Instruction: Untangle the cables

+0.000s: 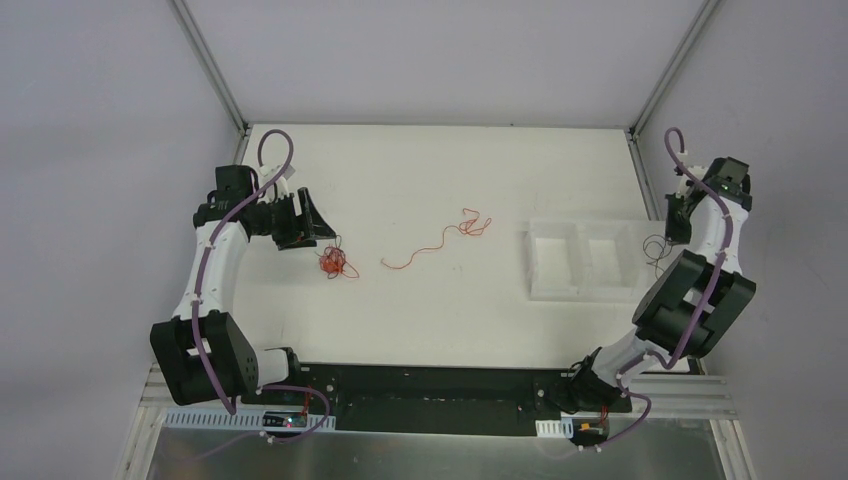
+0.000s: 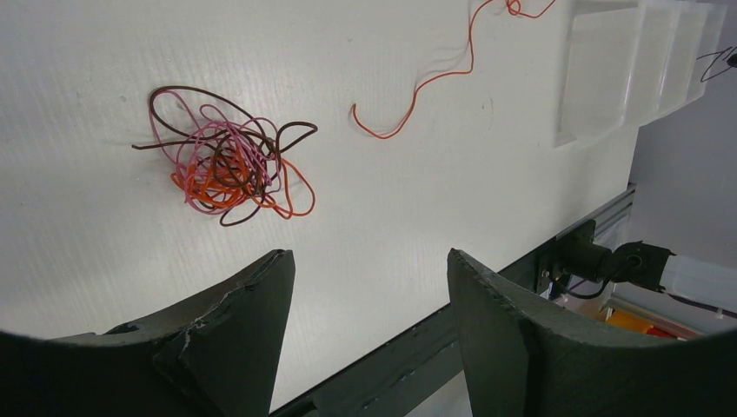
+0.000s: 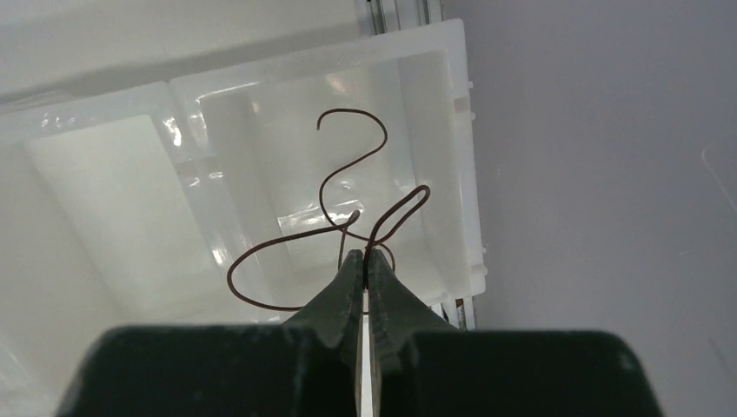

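Note:
A small wad of tangled cables (image 1: 334, 263) (image 2: 228, 161), orange, pink and dark brown, lies on the white table just right of my left gripper (image 1: 312, 228) (image 2: 369, 261), which is open and holds nothing. A loose red-orange cable (image 1: 438, 240) (image 2: 426, 82) curls across the table's middle. My right gripper (image 1: 672, 232) (image 3: 365, 256) hangs above the clear tray's right end, shut on a dark brown cable (image 3: 348, 204) (image 1: 655, 248) that loops out from its fingertips.
A clear plastic tray (image 1: 582, 262) (image 3: 113, 174) (image 2: 634, 65) with three compartments stands on the right of the table. Grey walls and aluminium frame posts (image 1: 210, 62) close in the sides. A black rail (image 1: 440, 385) runs along the near edge.

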Tool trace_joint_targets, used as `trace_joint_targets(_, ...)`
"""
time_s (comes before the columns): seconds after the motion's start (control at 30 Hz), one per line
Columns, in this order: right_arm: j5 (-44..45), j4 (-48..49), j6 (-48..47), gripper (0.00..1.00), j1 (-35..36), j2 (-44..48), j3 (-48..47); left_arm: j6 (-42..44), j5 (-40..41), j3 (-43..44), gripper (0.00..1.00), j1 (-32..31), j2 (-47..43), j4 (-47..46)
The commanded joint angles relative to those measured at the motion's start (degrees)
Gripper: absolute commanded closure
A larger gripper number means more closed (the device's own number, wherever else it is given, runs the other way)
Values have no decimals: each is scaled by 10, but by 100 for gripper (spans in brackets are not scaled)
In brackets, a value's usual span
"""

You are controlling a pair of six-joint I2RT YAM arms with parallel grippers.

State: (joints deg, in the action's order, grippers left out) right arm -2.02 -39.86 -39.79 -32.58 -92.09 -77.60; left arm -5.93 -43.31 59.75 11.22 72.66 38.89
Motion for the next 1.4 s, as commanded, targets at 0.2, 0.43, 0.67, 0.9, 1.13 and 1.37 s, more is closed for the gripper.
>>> trace_joint_targets(0.2, 128, 61, -21, 100, 22, -14, -17, 19, -7, 11, 34, -4, 8, 1)
trace_joint_targets(0.43, 199, 93, -56, 100, 42, -21, 6, 15, -8, 17, 34, -4, 9, -1)
trace_joint_targets(0.67, 210, 73, -65, 96, 57, -32, 9, 15, -7, 20, 34, -4, 9, -1)
trace_joint_targets(0.9, 216, 45, -57, 78, 67, -50, -3, 13, -7, 22, 34, -3, 8, -1)
trace_joint_targets(1.13, 139, -43, -19, 62, 82, -19, -60, 13, -10, 19, 34, -4, 9, -1)
trace_joint_targets(1.37, -73, -194, 78, 29, 163, 24, -162, 13, -25, 21, 30, -18, 9, -2)
